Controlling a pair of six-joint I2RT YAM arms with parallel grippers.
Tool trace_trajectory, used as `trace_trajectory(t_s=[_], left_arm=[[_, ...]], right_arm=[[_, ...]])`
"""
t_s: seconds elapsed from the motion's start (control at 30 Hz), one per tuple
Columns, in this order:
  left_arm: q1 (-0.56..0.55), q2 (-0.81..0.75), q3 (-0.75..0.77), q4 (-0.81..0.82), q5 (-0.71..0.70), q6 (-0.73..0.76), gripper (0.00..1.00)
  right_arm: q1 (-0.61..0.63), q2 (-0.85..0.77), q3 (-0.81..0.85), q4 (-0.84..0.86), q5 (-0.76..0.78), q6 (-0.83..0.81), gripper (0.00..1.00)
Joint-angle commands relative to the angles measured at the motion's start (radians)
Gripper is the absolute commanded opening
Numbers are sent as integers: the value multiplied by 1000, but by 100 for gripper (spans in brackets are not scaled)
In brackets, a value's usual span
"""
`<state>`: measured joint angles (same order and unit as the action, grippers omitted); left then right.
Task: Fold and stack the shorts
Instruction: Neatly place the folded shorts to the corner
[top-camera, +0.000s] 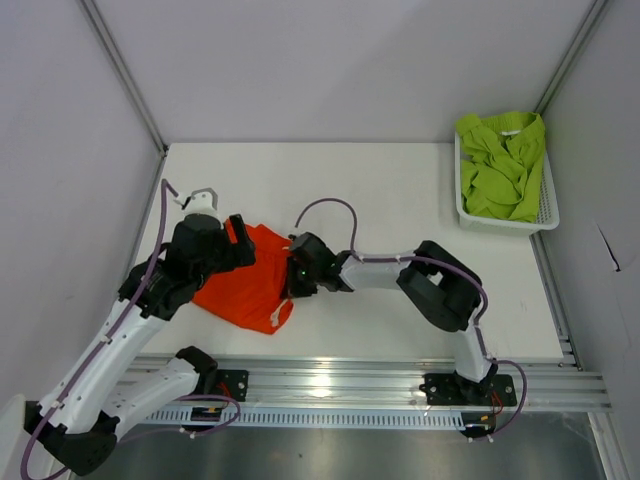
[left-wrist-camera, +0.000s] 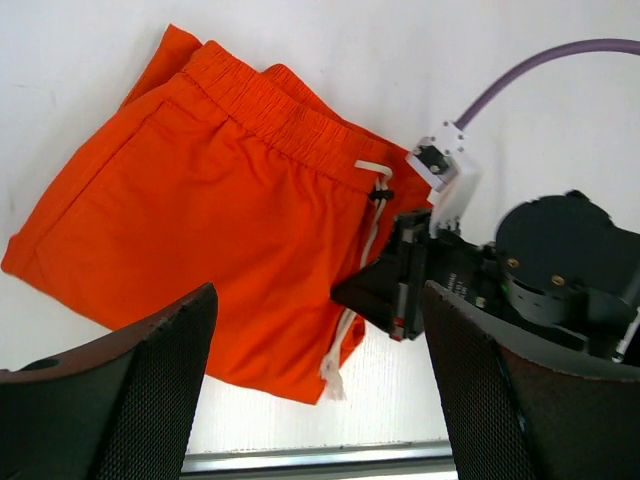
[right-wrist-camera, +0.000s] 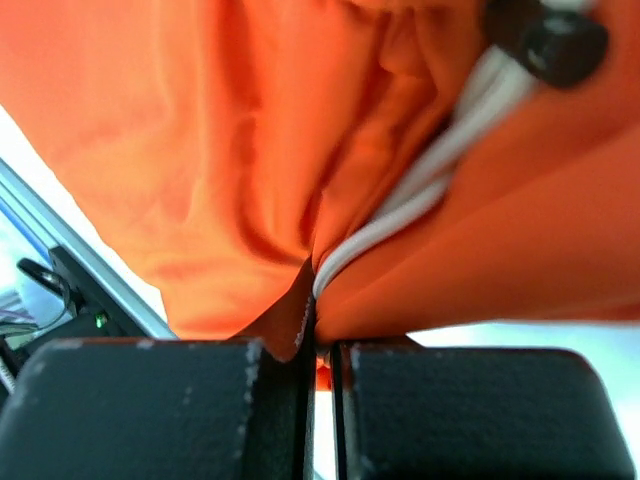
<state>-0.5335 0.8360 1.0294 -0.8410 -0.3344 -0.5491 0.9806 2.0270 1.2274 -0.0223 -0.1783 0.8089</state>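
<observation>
Orange-red fabric shorts (top-camera: 250, 288) lie spread on the white table (top-camera: 400, 200), near its front edge and left of centre, between the two arms. The elastic waistband is turned towards the back of the table, and the cloth lies mostly flat with a few soft creases. The right gripper (top-camera: 296, 276) meets the garment at its right edge, below the waistband. Its jaws are pressed tight together on a pinched fold of the orange cloth, and the white drawstring (left-wrist-camera: 372, 215) runs down into the same pinch. The left gripper (left-wrist-camera: 318, 340) hangs above the other side of the shorts with its jaws spread wide. It holds nothing and its fingers (left-wrist-camera: 150, 380) are clear of the fabric. Lime green shorts (top-camera: 500, 165) sit crumpled inside the white plastic mesh basket (top-camera: 462, 200) at the far right corner of the table, well apart from the orange pair and from both grippers, with some of the cloth bunched up above the rim.
</observation>
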Motion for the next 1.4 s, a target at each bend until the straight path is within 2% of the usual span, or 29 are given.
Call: trace_trajectory(t_s=[0.0, 0.23, 0.4, 0.57, 0.8, 1.1, 1.2, 1.37], left_arm=[[10, -43, 64, -27, -83, 11, 84], [12, -81, 95, -50, -149, 31, 84], [12, -80, 89, -41, -146, 26, 84], [12, -75, 75, -26, -135, 20, 84], [12, -67, 80, -29, -135, 20, 84], [12, -72, 89, -43, -153, 28, 84], [12, -72, 95, -47, -164, 34, 84], [12, -77, 107, -49, -172, 38, 84]], right_arm=[[6, 102, 104, -76, 22, -151, 0], [71, 167, 245, -102, -87, -368, 0], [113, 109, 187, -137, -107, -448, 0], [46, 42, 48, -101, -124, -448, 0], [-49, 59, 32, -96, -136, -427, 0], [-39, 225, 272, -165, -93, -442, 0], [-2, 274, 346, -205, -46, -479, 0], [39, 340, 500, -222, -78, -519, 0]])
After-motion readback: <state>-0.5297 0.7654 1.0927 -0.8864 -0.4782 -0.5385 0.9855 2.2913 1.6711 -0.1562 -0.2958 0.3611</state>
